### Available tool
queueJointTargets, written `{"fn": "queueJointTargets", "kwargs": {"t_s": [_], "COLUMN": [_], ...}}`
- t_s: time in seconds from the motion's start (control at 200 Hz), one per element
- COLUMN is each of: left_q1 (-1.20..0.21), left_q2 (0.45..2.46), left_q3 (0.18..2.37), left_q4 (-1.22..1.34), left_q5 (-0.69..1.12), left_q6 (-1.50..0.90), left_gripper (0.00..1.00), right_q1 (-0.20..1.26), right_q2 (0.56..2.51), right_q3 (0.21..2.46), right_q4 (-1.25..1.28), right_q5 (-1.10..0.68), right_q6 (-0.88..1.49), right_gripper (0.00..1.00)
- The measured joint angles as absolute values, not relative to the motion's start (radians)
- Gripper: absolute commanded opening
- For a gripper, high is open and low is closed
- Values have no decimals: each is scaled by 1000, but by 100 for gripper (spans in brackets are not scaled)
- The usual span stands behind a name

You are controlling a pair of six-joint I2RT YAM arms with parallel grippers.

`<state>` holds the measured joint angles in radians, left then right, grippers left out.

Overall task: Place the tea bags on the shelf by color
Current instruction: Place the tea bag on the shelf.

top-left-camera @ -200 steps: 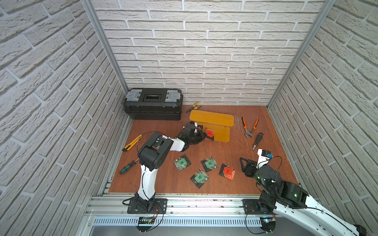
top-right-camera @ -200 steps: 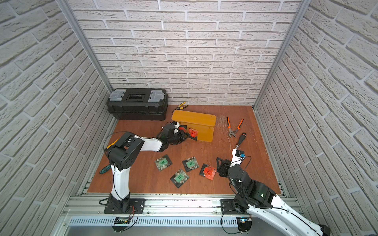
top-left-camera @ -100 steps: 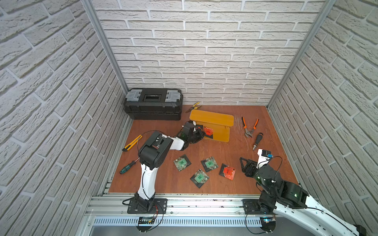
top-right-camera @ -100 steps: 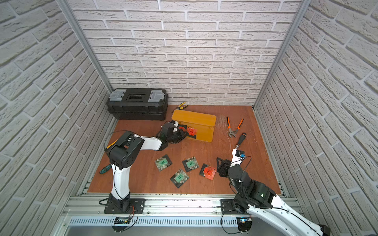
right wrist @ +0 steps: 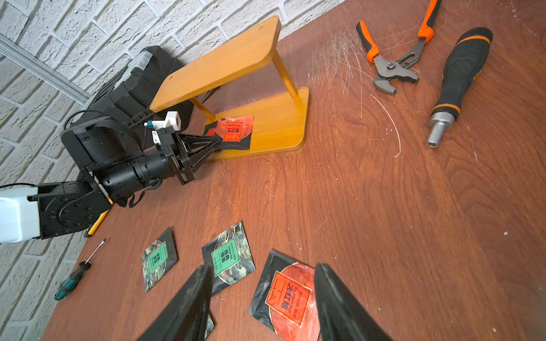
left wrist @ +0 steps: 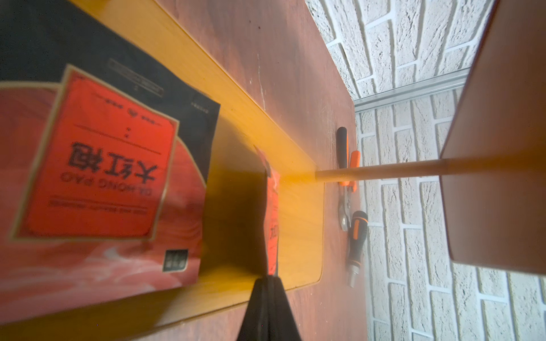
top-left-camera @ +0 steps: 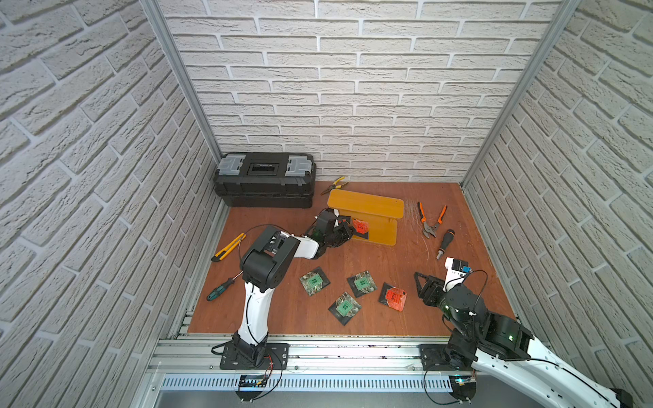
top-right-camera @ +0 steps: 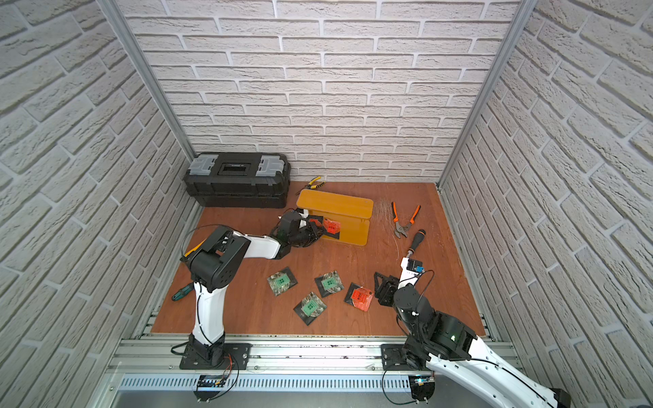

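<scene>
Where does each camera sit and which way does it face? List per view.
Top views: high over the front rail, looking down on the table; left arm and right arm show.
Left wrist: on the left arm, looking along the lower plate of the shelf; left gripper shut on a red tea bag.
Right wrist: on the right arm, facing the shelf and left arm; right gripper open.
Shared: all show the shelf.
</scene>
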<state>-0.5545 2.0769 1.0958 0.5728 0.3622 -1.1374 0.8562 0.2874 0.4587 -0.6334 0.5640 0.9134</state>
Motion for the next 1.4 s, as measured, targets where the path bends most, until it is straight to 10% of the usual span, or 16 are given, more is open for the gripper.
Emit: {"fn": "queueJointTargets", "kwargs": {"t_s": [1.4], "left_q1": [-533], "left_q2": [2052], "left_q3": [1073], "left_q4": [544], "left_q5": [383], "left_q6": [-1126], "left_gripper": [47], "right_q1": [856], "right_q2": [283], "right_q3": [448], "right_q4": [-633], "right_q5": [564], "right_q6": [928], "right_gripper": [60]}}
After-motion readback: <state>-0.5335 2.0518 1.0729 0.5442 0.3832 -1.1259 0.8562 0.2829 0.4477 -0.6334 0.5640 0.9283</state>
